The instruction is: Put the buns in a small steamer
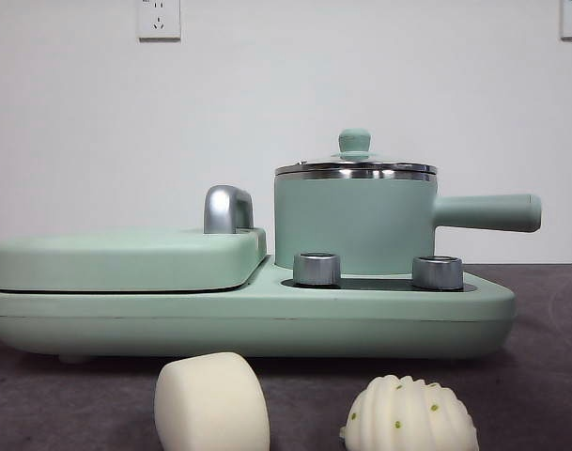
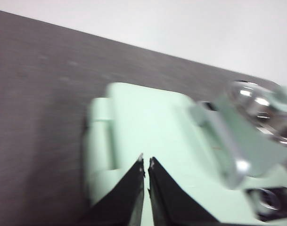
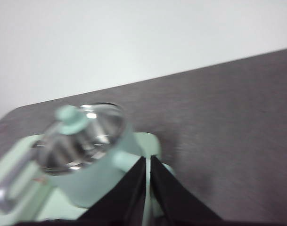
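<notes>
In front of the appliance and its lidded small steamer (image 1: pixel 354 221), both grippers hang closed and empty, buns (image 1: pixel 212 406) on the table (image 1: pixel 69 404).

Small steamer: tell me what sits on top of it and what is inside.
A steel-rimmed glass lid with a green knob covers the small steamer. Its inside cannot be seen from the front. Both buns, the smooth bun and the pleated bun, lie on the table.

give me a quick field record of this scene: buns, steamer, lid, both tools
smooth bun: on the table, in front of the appliance, outside the pot
pleated bun: on the table beside it, green specks
small steamer: on the appliance base, handle pointing sideways
glass lid: on the pot, closed
left tool: shut, empty, in front of the flat hinged lid
right tool: shut, empty, in front of the steamer's handle side
</notes>
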Motion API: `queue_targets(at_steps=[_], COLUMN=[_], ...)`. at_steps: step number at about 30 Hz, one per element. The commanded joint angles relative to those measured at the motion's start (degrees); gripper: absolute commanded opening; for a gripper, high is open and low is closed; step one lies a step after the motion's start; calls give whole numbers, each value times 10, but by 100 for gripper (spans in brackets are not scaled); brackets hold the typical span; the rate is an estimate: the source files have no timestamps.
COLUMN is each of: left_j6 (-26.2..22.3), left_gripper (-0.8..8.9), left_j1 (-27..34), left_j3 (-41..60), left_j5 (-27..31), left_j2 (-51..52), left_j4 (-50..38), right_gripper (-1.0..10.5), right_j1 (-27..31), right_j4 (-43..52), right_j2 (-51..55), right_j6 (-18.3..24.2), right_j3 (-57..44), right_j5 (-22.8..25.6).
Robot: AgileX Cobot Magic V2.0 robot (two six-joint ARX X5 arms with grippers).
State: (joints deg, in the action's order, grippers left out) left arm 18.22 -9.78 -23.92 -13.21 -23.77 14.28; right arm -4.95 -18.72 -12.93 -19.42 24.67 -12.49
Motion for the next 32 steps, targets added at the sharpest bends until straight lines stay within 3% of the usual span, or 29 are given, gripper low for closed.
queue_targets(at_steps=[1,9,14,19,22,27,29,32], left_j6=[-16,-92,-103,-117,-117,-117,-117,-101], left_gripper=[16,16,16,27,93,425,451,448], left_j1=[-15,-66,-97,-106,-106,-106,-106,-106], left_j3=[-63,-201,-238,-239,-239,-239,-239,-239], left_j5=[-35,-121,-159,-158,-158,-158,-158,-158], left_j2=[-59,-205,-238,-238,-238,-238,-238,-238], left_j4=[12,84,89,74,76,71,71,68], right_gripper=[12,13,13,13,40,422,489,491], right_j1=[-2,-2,-2,-2,-2,-2,-2,-2], right_j4=[-17,-114,-153,-146,-147,-147,-147,-147], right_j2=[-42,-174,-223,-230,-230,-230,-230,-229], right_j6=[16,129,156,156,156,155,155,155], right_j3=[54,195,240,241,241,241,241,241], right_j5=[-40,-196,-274,-280,-277,-276,-276,-276])
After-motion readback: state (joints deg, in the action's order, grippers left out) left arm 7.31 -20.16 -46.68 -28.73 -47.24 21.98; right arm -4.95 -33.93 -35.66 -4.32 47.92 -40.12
